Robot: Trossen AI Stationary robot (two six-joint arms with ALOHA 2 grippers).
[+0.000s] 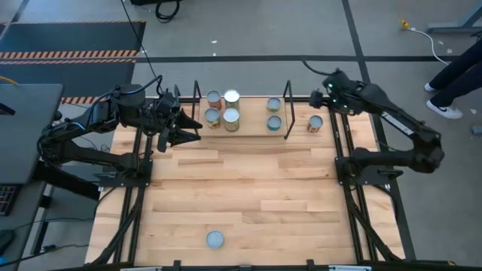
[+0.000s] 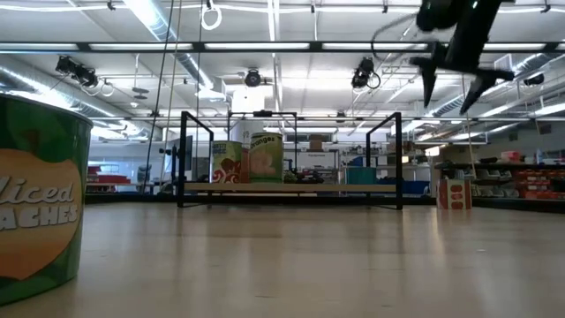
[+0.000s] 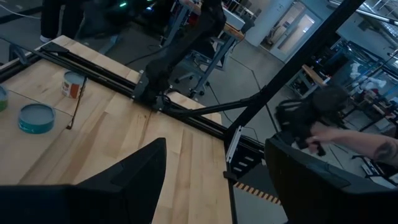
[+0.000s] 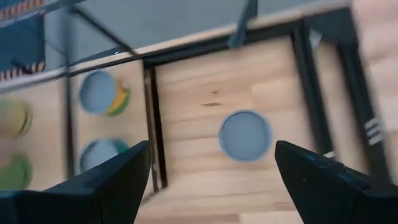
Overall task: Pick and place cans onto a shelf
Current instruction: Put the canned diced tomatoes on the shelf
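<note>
Peaches can [image 2: 37, 199] sits nearest, alone at the table's near edge. Six cans on the shelf [image 1: 248, 124] at far edge: four [image 1: 222, 110] left, two [image 1: 273, 114] right. One can [image 1: 315, 123] just right of the shelf. Right gripper [image 4: 211, 171] directly above it, fingers apart, empty. Left gripper [image 1: 187, 126] high by the shelf's left end, fingers apart, empty.

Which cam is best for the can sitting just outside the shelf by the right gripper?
Right wrist view: the can sits centered between the open right gripper. High view shows it small; low view, side-on beside the shelf; left wrist, far off.
</note>
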